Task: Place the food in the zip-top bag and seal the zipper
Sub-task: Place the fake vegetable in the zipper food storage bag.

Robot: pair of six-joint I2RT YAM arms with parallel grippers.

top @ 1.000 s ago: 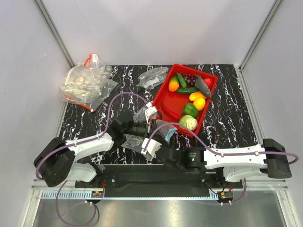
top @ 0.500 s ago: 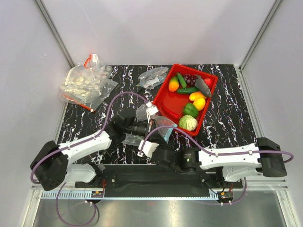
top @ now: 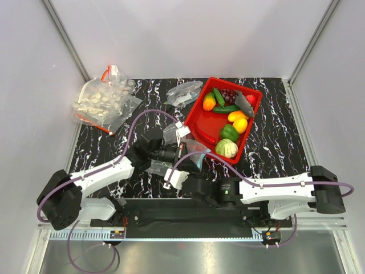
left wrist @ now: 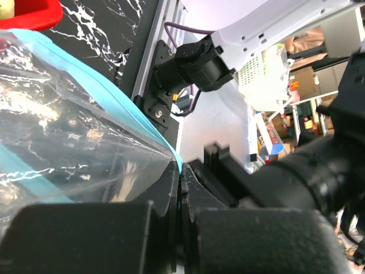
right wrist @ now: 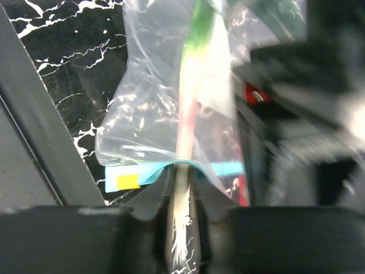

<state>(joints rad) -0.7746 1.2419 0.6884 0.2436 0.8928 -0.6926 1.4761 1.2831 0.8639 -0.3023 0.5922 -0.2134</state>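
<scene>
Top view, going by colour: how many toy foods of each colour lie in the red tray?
Green: 3, cucumber, long pod, bell pepper
Pale green and white: 1, round piece
Yellow or orange: 3, orange piece, yellow-orange pepper, yellow piece
Grey: 1, fish
Dark purple: 1, grapes
Red: 2, small fruit, long chili pepper
Total: 11 that show clearly

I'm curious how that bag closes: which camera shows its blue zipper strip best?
Left wrist: the zipper strip runs in a long slant down to the gripper. Right wrist shows one shorter stretch; top view, just a tiny blue sliver.
</scene>
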